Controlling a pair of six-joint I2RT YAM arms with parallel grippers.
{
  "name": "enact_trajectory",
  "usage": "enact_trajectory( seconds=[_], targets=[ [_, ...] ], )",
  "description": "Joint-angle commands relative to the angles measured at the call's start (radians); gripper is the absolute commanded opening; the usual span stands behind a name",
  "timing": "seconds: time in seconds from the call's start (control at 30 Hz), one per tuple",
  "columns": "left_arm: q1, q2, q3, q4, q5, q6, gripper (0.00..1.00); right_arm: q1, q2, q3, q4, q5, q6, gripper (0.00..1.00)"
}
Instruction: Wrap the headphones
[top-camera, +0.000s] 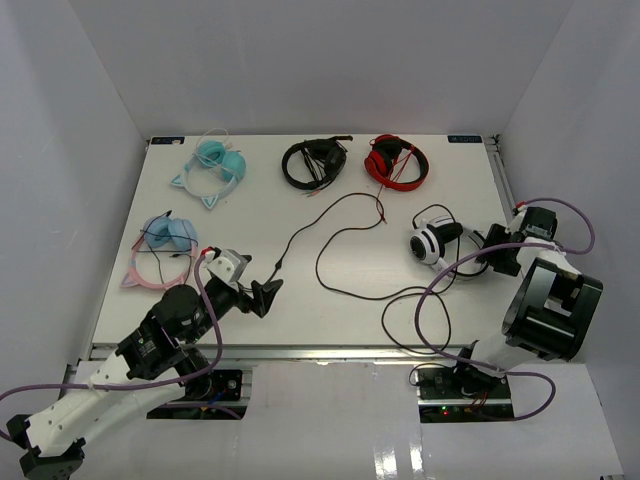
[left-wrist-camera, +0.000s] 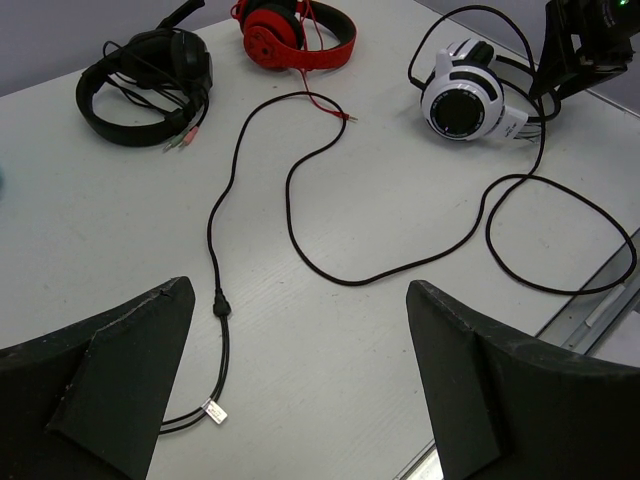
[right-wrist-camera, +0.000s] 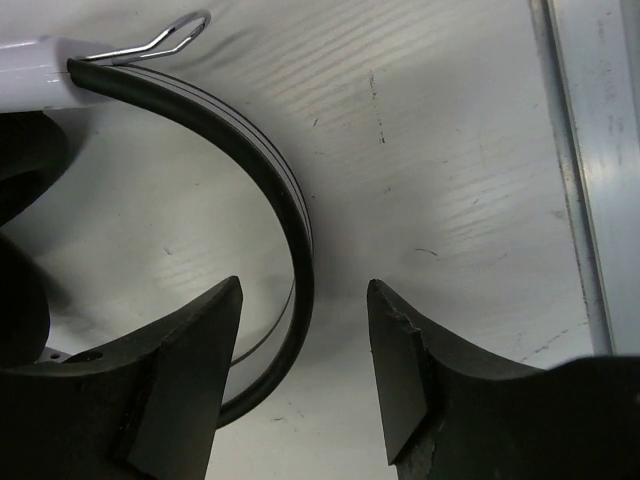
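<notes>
White table (top-camera: 240, 225) between white walls (top-camera: 320, 60) carries the headphones (top-camera: 428, 243).

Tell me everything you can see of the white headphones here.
The white over-ear headphones with black cushions lie on the right side of the white table. Their thin black cable snakes leftward in loose loops, unwrapped. The right hand, open, straddles the black-padded headband without gripping it.

Five headphone pairs on tabletop (top-camera: 250, 215): white pair (top-camera: 428, 243), black pair (top-camera: 312, 163), red pair (top-camera: 395, 160), teal cat-eared pair (top-camera: 212, 168), blue-pink cat-eared pair (top-camera: 162, 248).
</notes>
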Motion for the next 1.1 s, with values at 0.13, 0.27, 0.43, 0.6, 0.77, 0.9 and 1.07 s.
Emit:
enact_trajectory(
  seconds=[0.13,0.27,0.43,0.6,0.77,0.9,1.07],
  targets=[
    [0.008,-0.005,0.028,-0.001,0.02,-0.002,0.98,-0.003,0.115,0.018,0.043,-0.009,0.093,0.5],
    [0.011,-0.002,0.024,0.004,0.025,-0.002,0.98,-0.002,0.123,0.004,0.05,-0.034,0.113,0.44],
    [0.012,0.005,0.011,0.025,0.078,0.001,0.98,-0.002,0.173,0.028,0.027,-0.072,0.112,0.19],
    [0.012,0.047,-0.007,0.059,0.178,-0.012,0.98,-0.001,0.067,0.011,0.039,-0.153,0.091,0.08],
    [0.012,0.151,0.002,0.076,0.321,-0.039,0.98,0.061,-0.129,-0.011,0.032,-0.222,0.021,0.08],
    [0.012,0.232,0.003,0.146,0.457,-0.1,0.98,0.16,-0.346,-0.003,0.025,-0.198,-0.085,0.08],
    [0.003,0.319,0.01,0.237,0.571,-0.13,0.98,0.413,-0.512,0.055,0.073,0.019,-0.203,0.08]
  ],
)
